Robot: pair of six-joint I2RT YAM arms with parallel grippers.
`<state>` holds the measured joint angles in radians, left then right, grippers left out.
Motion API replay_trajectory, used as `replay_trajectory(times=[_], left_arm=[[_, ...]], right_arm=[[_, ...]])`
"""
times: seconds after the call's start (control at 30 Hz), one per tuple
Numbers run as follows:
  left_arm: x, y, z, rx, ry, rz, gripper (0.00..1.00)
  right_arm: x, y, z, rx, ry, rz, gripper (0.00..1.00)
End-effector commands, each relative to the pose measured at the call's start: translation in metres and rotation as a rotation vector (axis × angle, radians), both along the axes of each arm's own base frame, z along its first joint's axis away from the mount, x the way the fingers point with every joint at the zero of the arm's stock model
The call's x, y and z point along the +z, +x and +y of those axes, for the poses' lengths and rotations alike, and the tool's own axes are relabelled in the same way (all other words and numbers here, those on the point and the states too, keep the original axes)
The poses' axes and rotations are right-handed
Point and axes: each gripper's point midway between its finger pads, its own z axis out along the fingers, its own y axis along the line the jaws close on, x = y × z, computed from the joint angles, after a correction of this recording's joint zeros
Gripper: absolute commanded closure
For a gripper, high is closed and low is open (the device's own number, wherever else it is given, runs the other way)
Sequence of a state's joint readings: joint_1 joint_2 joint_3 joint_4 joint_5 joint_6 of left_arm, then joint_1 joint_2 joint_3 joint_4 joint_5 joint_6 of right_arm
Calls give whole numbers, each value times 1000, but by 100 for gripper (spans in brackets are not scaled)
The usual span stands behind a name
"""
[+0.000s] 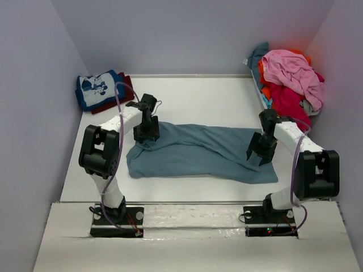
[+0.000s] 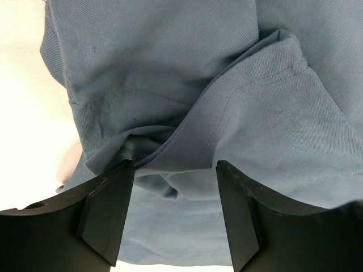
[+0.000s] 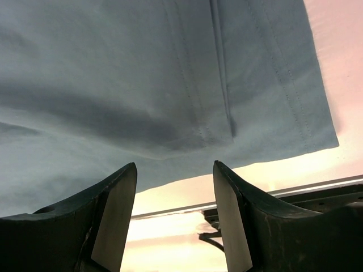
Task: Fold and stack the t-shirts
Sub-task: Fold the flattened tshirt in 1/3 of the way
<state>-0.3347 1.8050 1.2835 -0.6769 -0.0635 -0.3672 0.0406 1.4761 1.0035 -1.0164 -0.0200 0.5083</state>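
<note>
A plain slate-blue t-shirt lies spread lengthwise across the middle of the table, rumpled at its left end. My left gripper hovers over that left end. In the left wrist view the left gripper is open, its fingers either side of a folded sleeve, gripping nothing. My right gripper is over the shirt's right part. In the right wrist view it is open above the shirt's near edge, with the hemmed end beyond it.
A folded blue tee with white cartoon print lies on a dark red one at the back left. At the back right is a loose pile of pink, red, orange and teal tees. Walls enclose the table.
</note>
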Motion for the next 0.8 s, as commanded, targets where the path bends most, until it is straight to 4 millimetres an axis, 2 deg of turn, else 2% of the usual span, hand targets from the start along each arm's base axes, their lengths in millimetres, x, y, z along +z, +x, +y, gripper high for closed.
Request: replay_trajectory(times=[0.0,0.2,0.43,0.77], left_arm=[[4,6,0,-6,15,-18,28],[7,10,-4,-11,-1,-27,29],[10,12,-6,-11,-19,-44,29],[15,16,-11,-18,-42,-61,29]], right_arm=[[-13,-10,1,20,8,43,38],[-17,-16,5,10,30,90,38],[-21,-22,1,0,0,143,39],[-40,-24,1,-42,-9,196,35]])
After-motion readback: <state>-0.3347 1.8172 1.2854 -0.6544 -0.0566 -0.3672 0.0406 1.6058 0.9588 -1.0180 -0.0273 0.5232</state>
